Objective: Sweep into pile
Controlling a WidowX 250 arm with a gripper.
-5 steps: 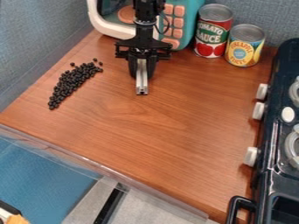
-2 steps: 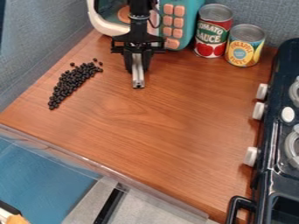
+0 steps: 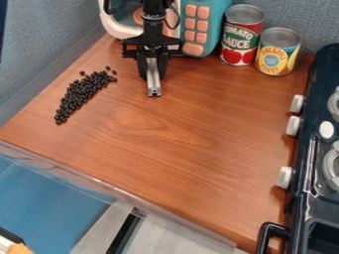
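Back and toward the view's left, the claw [image 3: 153,78] has shifted slightly, clenched on a slim grey bar [image 3: 153,91]. Nearest runs a clear rim [image 3: 132,199]; right, a toy stove [image 3: 303,203]; farther, two cans [image 3: 240,37] and a toy microwave [image 3: 216,22]. Black beans [image 3: 81,93] lie left of the claw, apart.

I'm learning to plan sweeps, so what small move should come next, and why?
I'd probably bring the tool left in the view, setting its metal bar just beyond the loose beans at the strip's upper end. The bar stands right of the beans, clear of them, and the strip is long and slanted, so pushing from that end should bunch it.
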